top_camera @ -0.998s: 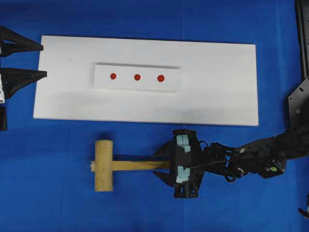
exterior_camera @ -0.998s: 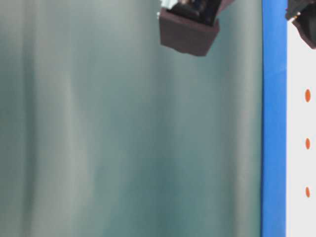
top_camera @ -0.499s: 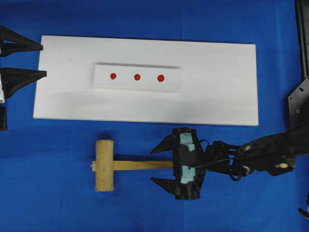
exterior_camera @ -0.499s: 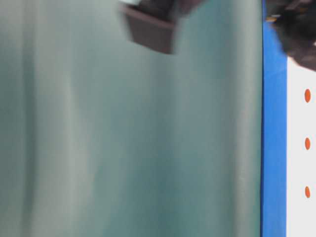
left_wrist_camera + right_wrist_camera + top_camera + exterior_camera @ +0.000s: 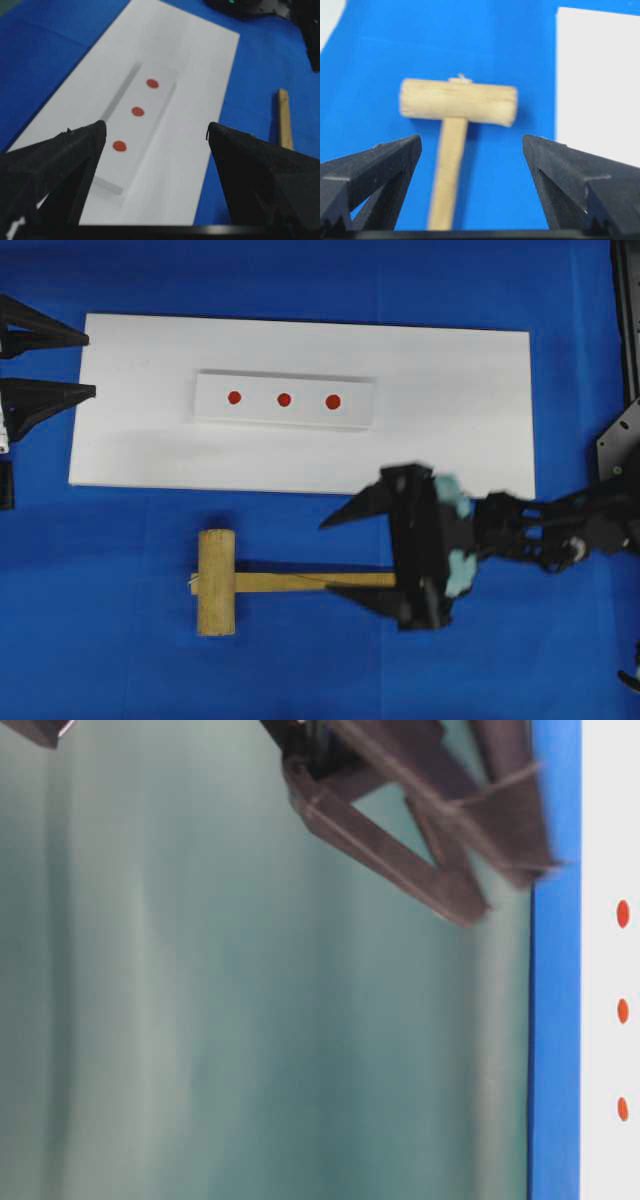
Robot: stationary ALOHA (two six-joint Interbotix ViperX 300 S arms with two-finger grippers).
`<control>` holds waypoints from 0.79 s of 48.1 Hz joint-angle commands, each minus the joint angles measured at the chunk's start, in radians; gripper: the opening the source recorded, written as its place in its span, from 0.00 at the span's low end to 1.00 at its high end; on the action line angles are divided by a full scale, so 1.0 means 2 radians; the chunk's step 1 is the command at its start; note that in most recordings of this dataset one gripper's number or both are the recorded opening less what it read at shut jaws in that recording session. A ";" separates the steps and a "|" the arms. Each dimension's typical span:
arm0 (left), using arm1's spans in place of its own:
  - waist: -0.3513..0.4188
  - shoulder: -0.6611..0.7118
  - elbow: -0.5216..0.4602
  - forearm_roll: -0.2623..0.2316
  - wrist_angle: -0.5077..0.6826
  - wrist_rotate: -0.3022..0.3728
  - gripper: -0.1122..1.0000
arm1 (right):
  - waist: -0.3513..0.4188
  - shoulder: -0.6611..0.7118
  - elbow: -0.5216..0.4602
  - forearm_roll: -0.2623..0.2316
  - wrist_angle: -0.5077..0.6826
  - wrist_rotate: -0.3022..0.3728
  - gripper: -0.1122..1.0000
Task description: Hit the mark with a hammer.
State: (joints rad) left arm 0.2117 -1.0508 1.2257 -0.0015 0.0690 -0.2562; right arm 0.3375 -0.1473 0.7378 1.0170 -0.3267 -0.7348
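While blue cloth (image 5: pixel 120 660) covers the table, a white board (image 5: pixel 450 410) lies on it w/ a raised white strip (image 5: pixel 215 400) carrying 3 red dots. R gripper (image 5: pixel 355 555) hangs w/ jaws spread wide, above and astride the handle end of the hammer (image 5: pixel 215 582), not pinching it; hammer lies flat on the cloth just below the board, head to the left. L gripper (image 5: pixel 80 365) sits at the board's left edge, jaws apart, holding nothing. Mark (image 5: pixel 333 401) is the rightmost dot in overhead view.
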 commanded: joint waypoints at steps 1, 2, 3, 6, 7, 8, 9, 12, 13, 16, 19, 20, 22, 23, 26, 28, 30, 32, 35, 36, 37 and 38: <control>0.002 0.002 -0.007 -0.001 -0.002 0.002 0.79 | -0.018 -0.038 0.012 0.000 0.005 -0.006 0.90; 0.002 0.000 -0.007 -0.001 -0.002 0.002 0.79 | -0.024 -0.044 0.016 -0.001 0.008 -0.009 0.90; 0.002 0.000 -0.007 -0.001 -0.002 0.002 0.79 | -0.028 -0.051 0.021 -0.001 0.010 -0.012 0.90; 0.002 -0.002 -0.008 -0.001 0.000 0.002 0.79 | -0.045 -0.076 0.039 -0.001 0.018 -0.024 0.90; 0.002 -0.003 -0.008 -0.001 0.002 0.002 0.79 | -0.050 -0.084 0.044 -0.001 0.021 -0.027 0.90; 0.002 -0.004 -0.008 -0.001 0.003 0.002 0.79 | -0.054 -0.092 0.049 -0.001 0.022 -0.030 0.90; 0.002 -0.005 -0.008 -0.001 0.005 0.002 0.79 | -0.059 -0.100 0.054 0.000 0.025 -0.033 0.90; 0.002 -0.008 -0.008 -0.001 0.012 0.001 0.79 | -0.073 -0.122 0.068 -0.001 0.034 -0.041 0.90; 0.002 -0.008 -0.008 -0.001 0.015 0.000 0.79 | -0.077 -0.130 0.074 -0.001 0.038 -0.042 0.90; 0.002 -0.010 -0.009 0.000 0.027 0.001 0.79 | -0.087 -0.154 0.087 -0.001 0.047 -0.048 0.90; 0.002 -0.012 -0.009 0.000 0.048 0.007 0.78 | -0.095 -0.179 0.100 -0.001 0.058 -0.054 0.90; 0.002 -0.012 -0.009 0.000 0.055 0.010 0.78 | -0.097 -0.187 0.104 -0.001 0.061 -0.056 0.90; 0.002 -0.015 -0.010 0.000 0.071 0.017 0.78 | -0.100 -0.204 0.112 -0.002 0.069 -0.061 0.90; 0.002 -0.015 -0.010 0.000 0.079 0.021 0.78 | -0.102 -0.212 0.116 -0.002 0.072 -0.063 0.90; 0.002 -0.019 -0.011 0.000 0.094 0.031 0.78 | -0.107 -0.236 0.127 -0.002 0.081 -0.072 0.89; 0.002 -0.021 -0.012 -0.001 0.101 0.038 0.78 | -0.109 -0.250 0.135 -0.002 0.085 -0.077 0.89; 0.000 -0.027 -0.012 -0.001 0.102 0.047 0.78 | -0.112 -0.263 0.143 -0.002 0.088 -0.081 0.89; -0.002 -0.032 -0.013 -0.001 0.100 0.052 0.78 | -0.115 -0.275 0.153 -0.002 0.091 -0.085 0.89; -0.005 -0.041 -0.014 -0.001 0.092 0.061 0.78 | -0.120 -0.295 0.169 -0.002 0.094 -0.091 0.89; -0.007 -0.044 -0.014 -0.001 0.089 0.066 0.78 | -0.121 -0.301 0.174 -0.002 0.094 -0.092 0.89; -0.008 -0.048 -0.013 -0.001 0.086 0.072 0.78 | -0.123 -0.307 0.179 -0.002 0.094 -0.094 0.89; -0.009 -0.051 -0.012 -0.001 0.082 0.078 0.78 | -0.123 -0.312 0.184 -0.002 0.094 -0.094 0.89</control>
State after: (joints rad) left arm 0.2040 -1.1413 1.2241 -0.0015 0.2608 -0.1289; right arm 0.1012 -0.7332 1.0891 1.0170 -0.1396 -0.9189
